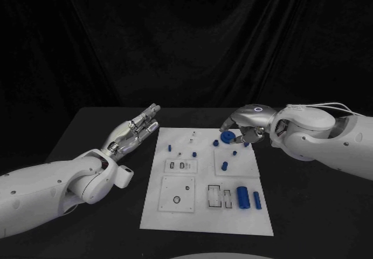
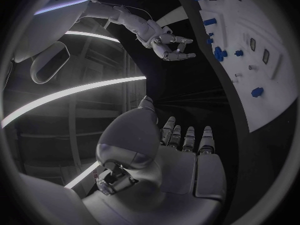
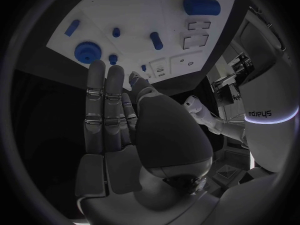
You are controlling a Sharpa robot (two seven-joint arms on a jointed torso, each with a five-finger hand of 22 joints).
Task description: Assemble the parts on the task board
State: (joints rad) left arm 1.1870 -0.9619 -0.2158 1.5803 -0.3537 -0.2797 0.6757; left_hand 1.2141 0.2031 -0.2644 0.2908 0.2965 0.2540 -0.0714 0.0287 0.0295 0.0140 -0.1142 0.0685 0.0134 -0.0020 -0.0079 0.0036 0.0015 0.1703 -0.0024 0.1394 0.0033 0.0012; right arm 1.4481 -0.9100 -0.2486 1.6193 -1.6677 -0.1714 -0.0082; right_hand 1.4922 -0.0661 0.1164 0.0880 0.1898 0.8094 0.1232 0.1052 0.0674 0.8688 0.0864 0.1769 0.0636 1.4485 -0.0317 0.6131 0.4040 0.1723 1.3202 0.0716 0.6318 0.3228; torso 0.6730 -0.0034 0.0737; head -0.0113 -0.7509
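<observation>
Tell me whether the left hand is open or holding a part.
Open. The left hand lies beside the task board with fingers stretched out straight and nothing in them; the left wrist view shows the same flat palm.

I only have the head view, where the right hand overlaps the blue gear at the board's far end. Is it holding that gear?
Observer: No. In the right wrist view the right hand has straight fingers with nothing in them, and the blue gear lies on the task board beyond the fingertips.
Operator: Are they touching?
Observer: No. The left wrist view shows a gap between that hand and the gear.
Operator: And the left hand?
Observer: In its own wrist view the left hand is flat, with straight fingers and nothing in it.
</observation>
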